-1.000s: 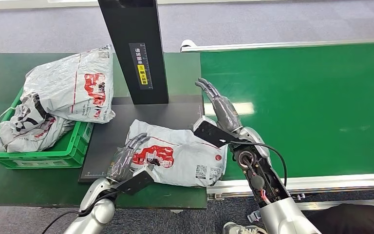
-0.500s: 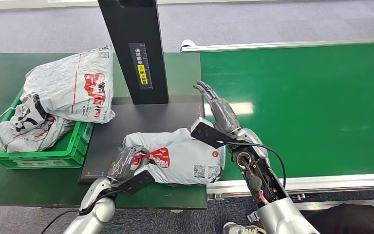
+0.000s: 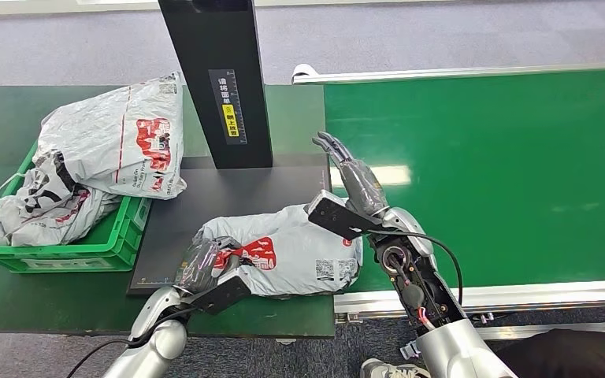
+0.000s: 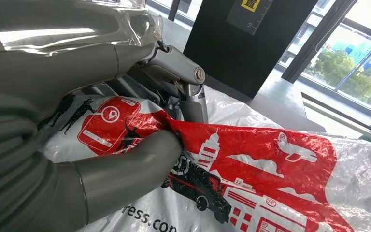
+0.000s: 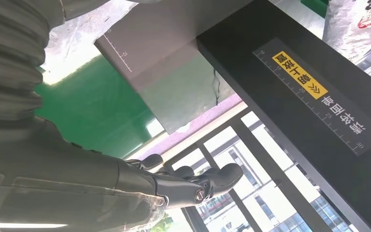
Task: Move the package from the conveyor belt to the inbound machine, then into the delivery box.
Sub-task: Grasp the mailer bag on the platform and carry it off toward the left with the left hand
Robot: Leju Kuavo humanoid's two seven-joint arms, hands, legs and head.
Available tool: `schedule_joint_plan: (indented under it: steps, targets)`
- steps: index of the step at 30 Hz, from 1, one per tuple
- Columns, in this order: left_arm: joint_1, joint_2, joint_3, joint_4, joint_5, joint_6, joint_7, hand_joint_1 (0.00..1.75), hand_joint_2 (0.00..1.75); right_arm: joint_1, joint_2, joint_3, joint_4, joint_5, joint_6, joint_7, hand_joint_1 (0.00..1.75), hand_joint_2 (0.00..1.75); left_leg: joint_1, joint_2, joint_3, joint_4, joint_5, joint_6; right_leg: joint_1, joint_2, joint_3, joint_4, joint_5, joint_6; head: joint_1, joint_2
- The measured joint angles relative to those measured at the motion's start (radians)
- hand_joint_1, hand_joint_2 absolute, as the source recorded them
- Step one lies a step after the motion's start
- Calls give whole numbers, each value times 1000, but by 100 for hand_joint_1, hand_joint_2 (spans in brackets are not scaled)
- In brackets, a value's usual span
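Note:
A grey plastic mailer package (image 3: pixel 291 250) with red print lies on the black plate of the inbound machine (image 3: pixel 205 213). My left hand (image 3: pixel 203 264) grips its near left end; in the left wrist view the thumb and fingers (image 4: pixel 140 169) pinch the red-printed film of the package (image 4: pixel 270 164). My right hand (image 3: pixel 354 177) is held above the package's right end with fingers stretched out and nothing in them; its fingers (image 5: pixel 193 181) show bare in the right wrist view. A green delivery box (image 3: pixel 71 248) stands at the left, holding other grey mailers (image 3: pixel 110 150).
The machine's black upright post (image 3: pixel 217 79) rises behind the plate, with a yellow label (image 5: pixel 299 75). The green conveyor belt (image 3: pixel 504 173) runs along the right with its metal rail (image 3: pixel 488 295) near me. The dark green table (image 3: pixel 0 299) carries box and plate.
My left hand has closed on the package's left end and bunched it up. The package has stayed in about the same place. The right hand has stayed spread above it.

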Motion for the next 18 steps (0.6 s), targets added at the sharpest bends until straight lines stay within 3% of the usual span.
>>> schedule_joint_plan:
  steps: [8, 11, 18]
  targets:
    - [0, 0, 0, 1, 0, 0, 0, 163, 175, 0, 0, 0, 1, 0, 0, 0, 0, 175, 0, 0, 0, 0, 0, 0, 0, 0, 0, 0, 0, 0, 0, 0]
    - [0, 0, 2, 1, 12, 7, -10, 171, 175, 0, 0, 0, 2, 0, 0, 0, 0, 175, 0, 0, 0, 0, 0, 0, 0, 0, 0, 0, 0, 0, 0, 0]
    - [10, -9, 44, -63, 147, 145, -147, 175, 175, 0, 1, -2, 3, -10, 19, 3, 0, 175, 0, 0, 0, 0, 0, 0, 0, 0, 0, 0, 0, 0, 0, 0]
